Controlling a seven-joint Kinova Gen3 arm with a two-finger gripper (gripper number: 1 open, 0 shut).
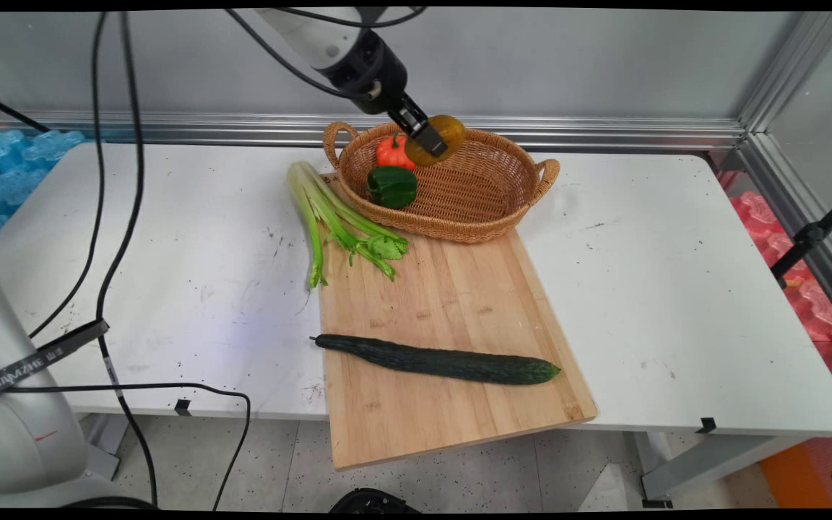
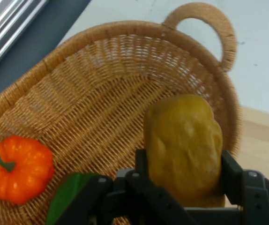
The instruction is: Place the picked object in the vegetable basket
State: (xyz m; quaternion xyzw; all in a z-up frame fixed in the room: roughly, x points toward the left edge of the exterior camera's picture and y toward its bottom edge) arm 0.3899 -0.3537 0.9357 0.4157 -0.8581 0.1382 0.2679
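The hand (image 1: 436,140) pinches a yellow-brown potato (image 1: 448,130) above the wicker basket (image 1: 488,209), toward the basket's 12 o'clock rim. Inside the basket lie an orange mini pumpkin (image 1: 394,152) and a green pepper (image 1: 391,185). On the cutting board (image 1: 452,303), celery (image 1: 329,217) lies at 10 o'clock and a cucumber (image 1: 445,361) toward 6 o'clock. A cable tag (image 1: 40,357) at the tabletop's (image 1: 676,289) 8 o'clock reads "SAMZHE".

Woven wicker basket (image 1: 459,209) (image 2: 101,93), wooden board (image 1: 452,318), matt
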